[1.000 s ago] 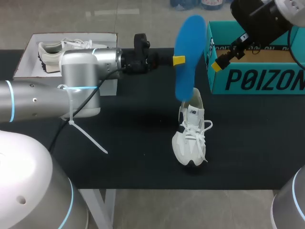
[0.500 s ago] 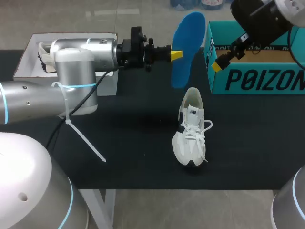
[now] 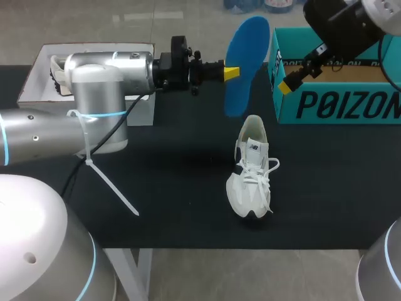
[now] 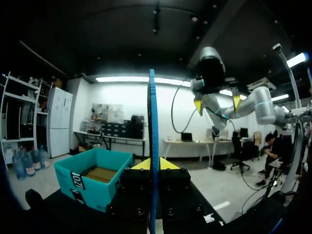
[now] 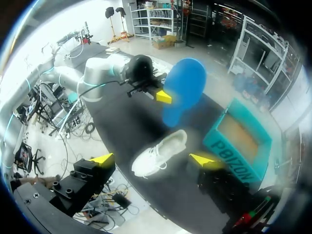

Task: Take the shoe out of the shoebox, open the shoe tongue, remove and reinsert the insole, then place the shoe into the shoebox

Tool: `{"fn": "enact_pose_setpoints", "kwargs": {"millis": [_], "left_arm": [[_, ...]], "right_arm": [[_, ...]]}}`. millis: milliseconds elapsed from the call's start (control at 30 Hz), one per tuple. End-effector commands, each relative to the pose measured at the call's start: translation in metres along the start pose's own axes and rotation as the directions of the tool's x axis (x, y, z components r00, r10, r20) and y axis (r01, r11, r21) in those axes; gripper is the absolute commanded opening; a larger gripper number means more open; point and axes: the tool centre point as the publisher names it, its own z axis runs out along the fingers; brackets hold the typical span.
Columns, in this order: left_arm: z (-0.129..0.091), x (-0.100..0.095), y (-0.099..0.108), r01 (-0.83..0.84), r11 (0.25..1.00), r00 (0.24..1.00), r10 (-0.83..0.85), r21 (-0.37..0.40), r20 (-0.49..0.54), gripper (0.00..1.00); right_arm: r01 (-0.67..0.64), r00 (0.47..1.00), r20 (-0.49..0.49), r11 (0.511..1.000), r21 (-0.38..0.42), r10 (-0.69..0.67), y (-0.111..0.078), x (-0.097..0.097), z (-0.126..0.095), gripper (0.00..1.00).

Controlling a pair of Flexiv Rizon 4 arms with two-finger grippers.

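– One insole (image 3: 245,63), blue, up in the air just beside the shoebox (image 3: 351,106), off the wall facing my left arm. My left tool (image 3: 233,73) is clamped on its long edge, about midway along, with the insole standing upright.
– How will it behave?
– My guess: light, thin foam, floppy. Pinched on one edge, it'll likely sag or twist once the toe meets the shoe. I'd want a hold nearer the heel end and feed it toe first.
– And the shoe?
– On the worktop (image 3: 156,188) the shoe (image 3: 252,169) sits on its sole, in front of the shoebox's insole-side corner, toe pointing away from the box. Looks light, with a soft upper and stiffer sole. Laces are loose and could snag. Best hold is probably the heel collar or across the sides at mid-foot.
– Other arm?
– On my right tool (image 5: 152,159) the fingers are apart with nothing in them. It hangs above the shoebox near that same corner.
– Counts?
– One insole. Two shoes: the one out, plus a second shoe (image 3: 78,66) in a white box (image 3: 37,56) well apart from the shoebox, across the worktop. Two boxes, two tools. No shoe visible inside the shoebox.
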Motion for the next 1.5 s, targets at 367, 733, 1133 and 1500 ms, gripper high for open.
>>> {"fn": "enact_pose_setpoints", "kwargs": {"millis": [367,733,1133,1500], "left_arm": [[-0.024,-0.025,-0.030,-0.577,0.814,0.810,0.581,0.065,-0.076,0.00],[-0.027,-0.023,-0.020,-0.785,0.610,0.591,0.791,0.114,-0.161,0.00],[-0.015,-0.017,-0.007,-0.774,0.626,0.604,0.774,0.091,-0.191,0.00],[-0.015,-0.017,-0.007,-0.774,0.626,0.604,0.774,0.091,-0.191,0.00]], "right_arm": [[-0.002,1.000,0.002,1.000,0.002,0.002,0.001,0.000,0.002,1.00],[-0.002,1.000,0.002,1.000,0.002,0.002,0.001,0.000,0.002,1.00],[-0.002,1.000,0.002,1.000,0.002,0.002,0.001,0.000,0.002,1.00],[-0.002,1.000,0.002,1.000,0.002,0.002,0.001,0.000,0.002,1.00]]}}
